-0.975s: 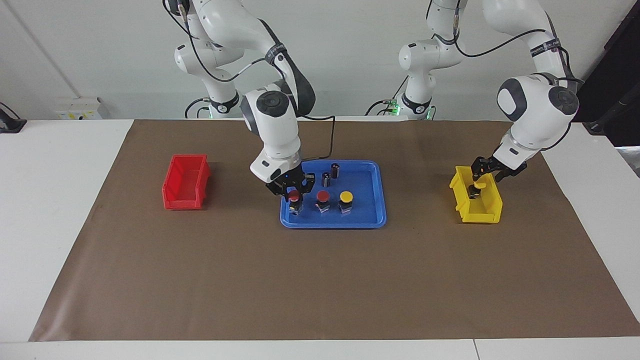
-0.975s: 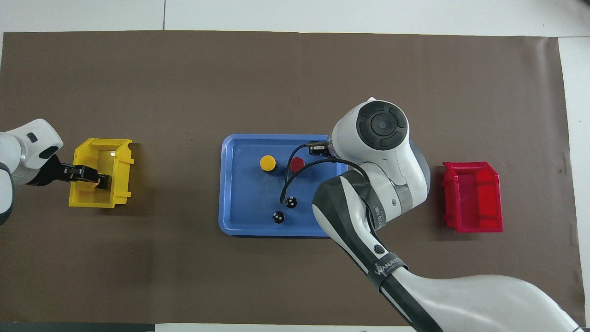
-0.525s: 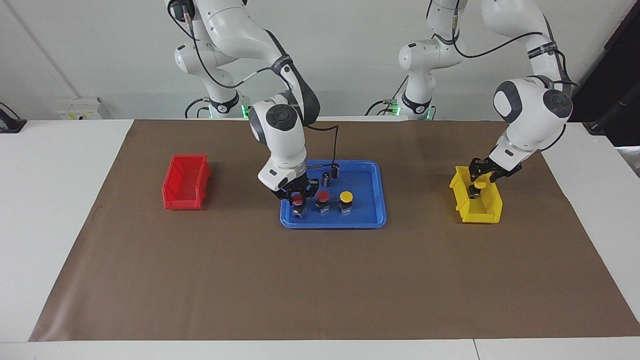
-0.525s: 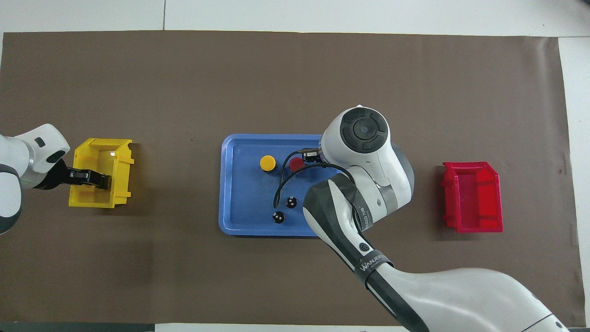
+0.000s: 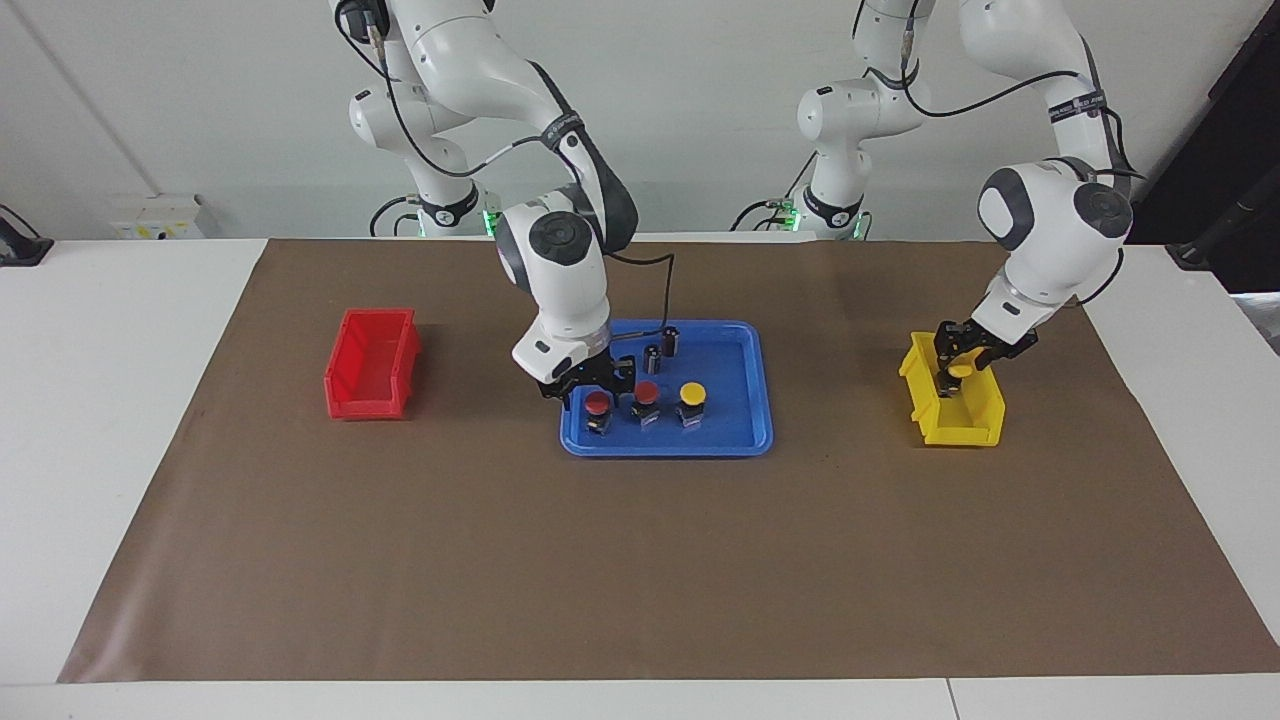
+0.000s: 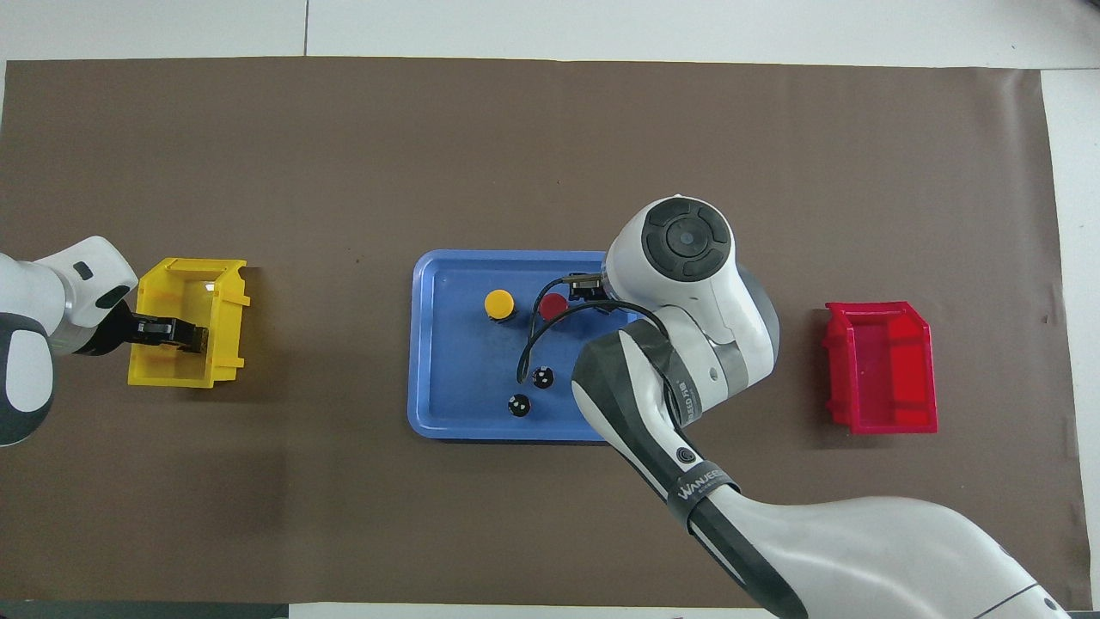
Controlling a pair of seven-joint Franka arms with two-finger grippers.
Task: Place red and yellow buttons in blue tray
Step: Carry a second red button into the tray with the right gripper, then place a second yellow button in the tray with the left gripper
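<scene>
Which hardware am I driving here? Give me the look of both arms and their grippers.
Both arms are glossy white with rounded joints, dark grey round caps and grey elbow sections. Black cables run along the links, and a black band carries white lettering. The right gripper and the left gripper are small, black and two-fingered.

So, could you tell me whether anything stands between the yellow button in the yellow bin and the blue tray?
Nothing visible lies on the brown paper between the yellow bin and the blue tray. Only the bin's wall surrounds the yellow button, where the left end effector is, so it likely needs lifting clear.
</scene>
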